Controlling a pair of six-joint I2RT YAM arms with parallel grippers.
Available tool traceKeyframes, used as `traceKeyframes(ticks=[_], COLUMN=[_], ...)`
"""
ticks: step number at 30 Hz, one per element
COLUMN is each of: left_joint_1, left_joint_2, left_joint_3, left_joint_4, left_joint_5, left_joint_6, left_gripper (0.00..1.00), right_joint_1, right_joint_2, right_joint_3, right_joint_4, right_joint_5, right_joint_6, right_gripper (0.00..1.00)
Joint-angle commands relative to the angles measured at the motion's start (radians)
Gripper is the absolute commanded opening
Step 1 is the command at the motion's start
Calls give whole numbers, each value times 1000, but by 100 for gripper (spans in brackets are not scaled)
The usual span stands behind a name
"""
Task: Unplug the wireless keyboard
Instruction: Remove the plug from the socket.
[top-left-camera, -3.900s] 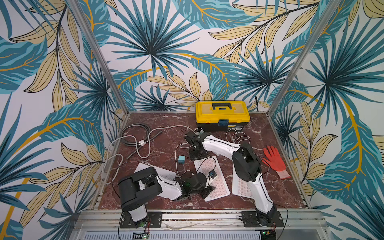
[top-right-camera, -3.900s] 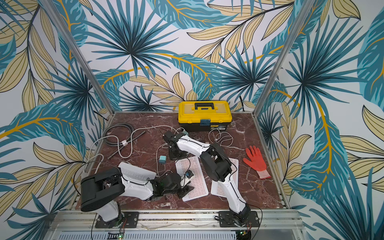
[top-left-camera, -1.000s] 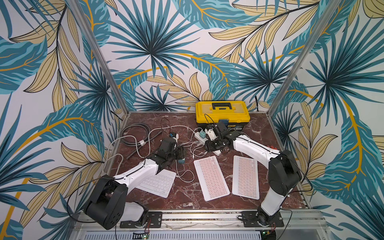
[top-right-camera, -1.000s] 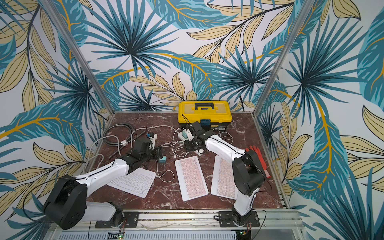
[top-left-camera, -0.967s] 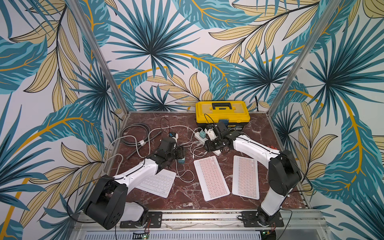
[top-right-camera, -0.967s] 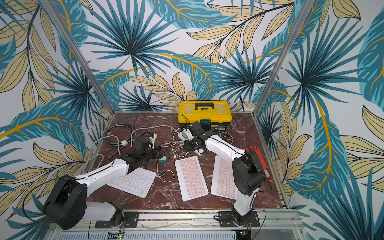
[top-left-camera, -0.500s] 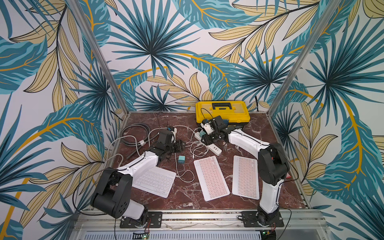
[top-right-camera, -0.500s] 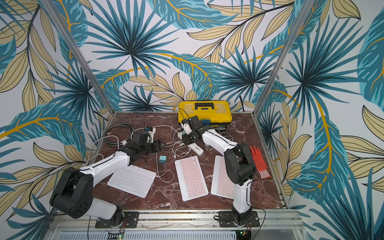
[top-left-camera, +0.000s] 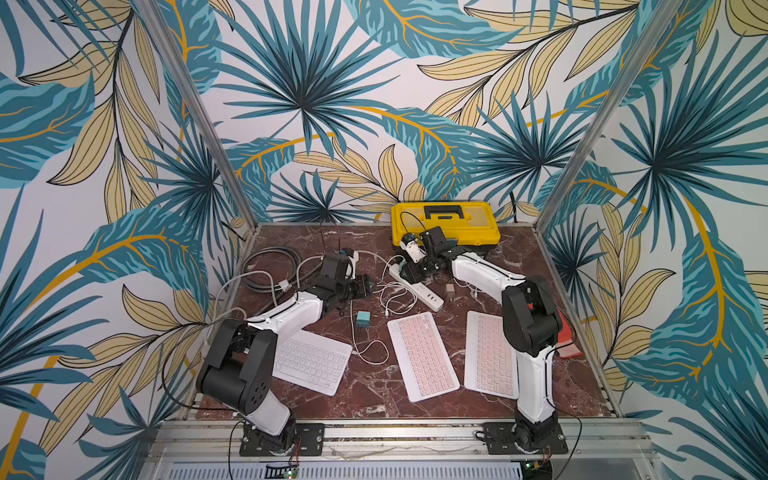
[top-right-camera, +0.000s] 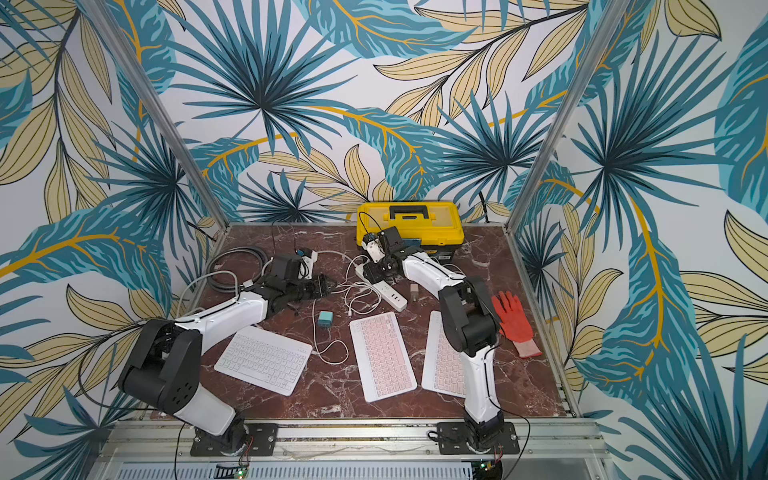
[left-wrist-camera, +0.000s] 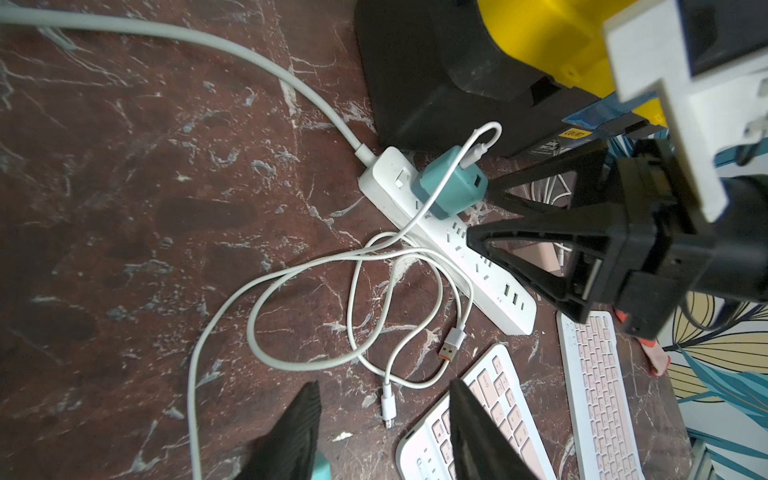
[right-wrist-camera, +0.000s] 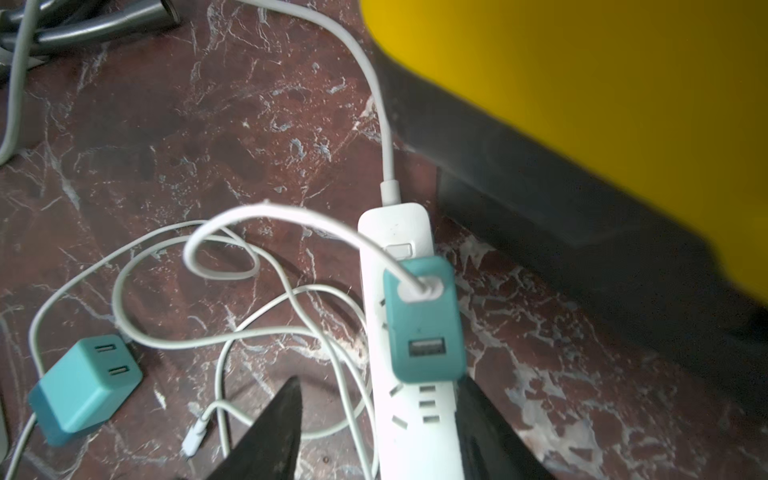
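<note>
Just above the centre of the frame in both top views, our right gripper (right-wrist-camera: 380, 384) hung over the white power strip (right-wrist-camera: 409, 415), its jaws spread wide either side of the strip and closed on nothing, just short of the teal charger (right-wrist-camera: 424, 324) plugged into it. To its left our left gripper (left-wrist-camera: 383, 384) hovered low above loose loops of white cable (left-wrist-camera: 190, 395), jaws likewise parted and empty. Across the lower middle of the frame lay a white wireless keyboard (top-left-camera: 309, 361) at lower left and two pink-keyed keyboards (top-left-camera: 422, 357) side by side to its right. We could trace no cable into any of them; free connector ends (left-wrist-camera: 451, 349) rested on the marble table (top-left-camera: 374, 399) near the pink ones. A second teal charger (top-left-camera: 362, 320) lay unplugged between the arms. We judged the keyboard end already free and the charger in the strip the matter in hand. The next move, as we read it, called for the right jaws to settle squarely about the charger's sides, close firmly and pull straight up without dragging the strip along.
</note>
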Motion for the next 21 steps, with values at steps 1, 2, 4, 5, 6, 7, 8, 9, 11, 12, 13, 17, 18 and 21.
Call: traceKeyframes(ticks=[1, 2, 4, 5, 6, 7, 8, 9, 11, 12, 13, 17, 18, 21], left_joint_1=[14, 14, 15, 16, 18, 20, 22, 25, 27, 28, 30, 37, 36, 40], left_joint_2=[13, 13, 17, 18, 20, 23, 24, 26, 26, 27, 29, 34, 34, 40], left_joint_3=[27, 27, 27, 26, 27, 29, 32, 32, 35, 36, 37, 39, 40, 47], left_joint_4=[-5, -4, -4, -4, -5, -4, -4, -4, -5, -4, -4, -5, -5, -5], left_joint_5=[16, 16, 14, 14, 14, 17, 18, 20, 20, 20, 19, 24, 25, 29], left_joint_6=[-9, -11, -12, -13, -15, -15, -17, -19, -23, -24, -26, -35, -36, -45], left_gripper=[52, 52, 52, 52, 52, 52, 52, 52, 52, 52, 52, 52, 52, 52], right_joint_1=[-9, -13, -18, -19, -20, -21, -21, -21, -21, -21, -21, -21, -21, -21], right_joint_2=[52, 62, 76, 83, 89, 96, 102, 105, 109, 113, 113, 117, 118, 118], right_joint_3=[47, 62, 76, 82, 86, 91, 96, 97, 98, 97, 98, 92, 90, 75], right_joint_4=[0, -7, -3, -2, -3, -3, -5, -6, -8, -10, -15, -28, -31, -31], right_joint_5=[-3, -6, -12, -14, -14, -9, -5, 1, 8, 7, 3, -16, -22, -39], right_joint_6=[-21, -21, -28, -36, -45, -52, -55, -57, -68, -75, -80, -99, -102, -107], right_gripper=[58, 57, 55, 54, 52, 51, 50, 50, 48, 47, 45, 36, 33, 28])
